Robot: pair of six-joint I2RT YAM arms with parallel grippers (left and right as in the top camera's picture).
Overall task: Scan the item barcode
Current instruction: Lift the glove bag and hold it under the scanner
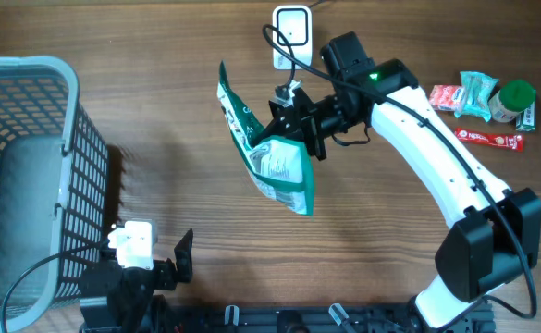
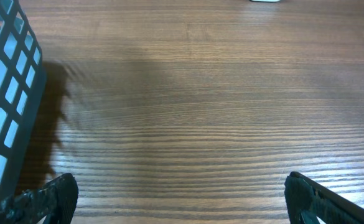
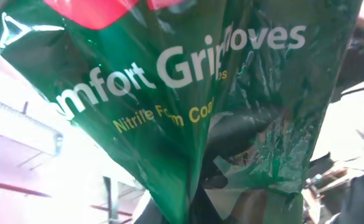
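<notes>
We list, left to right: grey mesh basket [image 1: 30, 157], just left of the left gripper [image 2: 182, 202], which is spread wide, grasping nothing, low over bare worktop [image 2: 200, 93]. Green glove pack [image 1: 284, 171], raised off the worktop and tilted, clenched in the right gripper [image 1: 293, 125], extending to that gripper's left and back toward the robot; its printed face fills the right wrist view. White scanner [image 1: 291, 28], just beyond the right gripper. Snack packets [image 1: 473, 92] and green-lidded jar [image 1: 513, 95], well to that gripper's right
</notes>
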